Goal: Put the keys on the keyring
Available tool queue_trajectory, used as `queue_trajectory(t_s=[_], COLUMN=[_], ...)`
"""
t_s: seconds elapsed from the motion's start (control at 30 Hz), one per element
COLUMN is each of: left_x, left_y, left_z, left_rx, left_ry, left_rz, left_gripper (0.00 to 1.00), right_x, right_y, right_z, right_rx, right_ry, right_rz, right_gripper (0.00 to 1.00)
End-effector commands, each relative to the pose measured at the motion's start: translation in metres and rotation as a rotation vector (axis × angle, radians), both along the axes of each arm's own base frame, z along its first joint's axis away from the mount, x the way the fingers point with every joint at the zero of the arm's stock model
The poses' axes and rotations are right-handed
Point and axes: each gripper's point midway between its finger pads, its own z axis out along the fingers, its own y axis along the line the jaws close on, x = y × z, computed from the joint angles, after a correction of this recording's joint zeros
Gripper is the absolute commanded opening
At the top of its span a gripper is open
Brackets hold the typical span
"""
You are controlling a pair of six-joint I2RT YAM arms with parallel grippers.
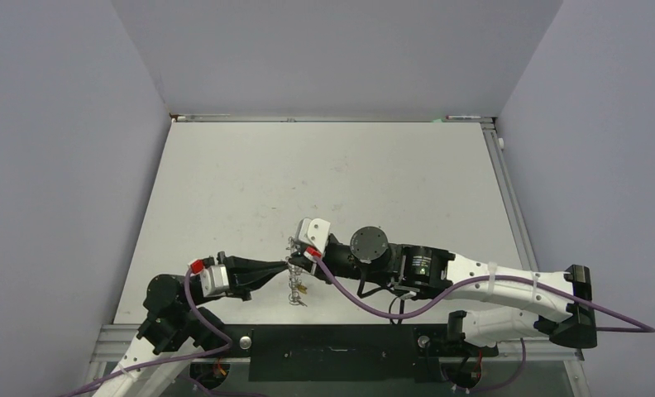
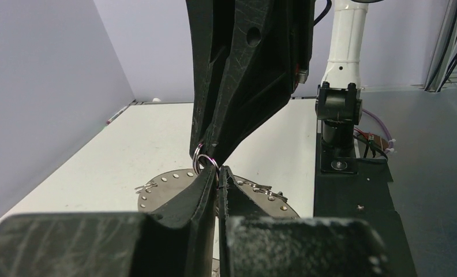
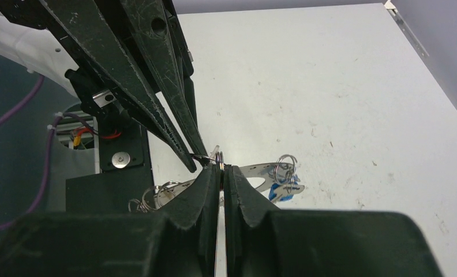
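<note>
The keyring (image 3: 259,171) is a flat silvery ring with holes round its rim (image 2: 168,186); it sits just behind both gripper tips. A small loop (image 3: 220,161) on that rim is pinched by my right gripper (image 3: 221,168), which is shut. My left gripper (image 2: 218,171) is shut too, its tips meeting the same loop (image 2: 204,160) from the opposite side. The two grippers touch tip to tip (image 1: 291,261) near the table's front edge. A blue-headed key (image 3: 284,191) hangs from a loop on the ring. More keys, one yellow (image 1: 302,289), show just below the grippers.
Loose-looking small loops (image 3: 154,196) cluster at the ring's near left rim. The black mounting plate (image 1: 332,339) and the arm bases run along the table's front edge. The right arm's base post (image 2: 338,109) stands off to the right. Grey walls enclose the left, back and right.
</note>
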Motion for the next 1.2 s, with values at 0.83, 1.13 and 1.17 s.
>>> queue_trajectory(t_s=[0.83, 1.13, 1.17], left_x=[0.005, -0.002, -0.004], left_y=[0.012, 0.01, 0.009], left_z=[0.022, 0.021, 0.022], left_rx=[-0.057, -0.063, -0.062], left_ry=[-0.051, -0.053, -0.055], left_rz=[0.085, 0.046, 0.032], left_gripper=[0.58, 0.61, 0.6], right_x=[0.001, -0.009, -0.01], right_y=[-0.007, -0.017, -0.017], right_z=[0.042, 0.061, 0.061], right_rx=[0.072, 0.141, 0.144], right_ry=[-0.038, -0.058, -0.058], right_rz=[0.001, 0.044, 0.053], right_gripper=[0.05, 0.05, 0.05])
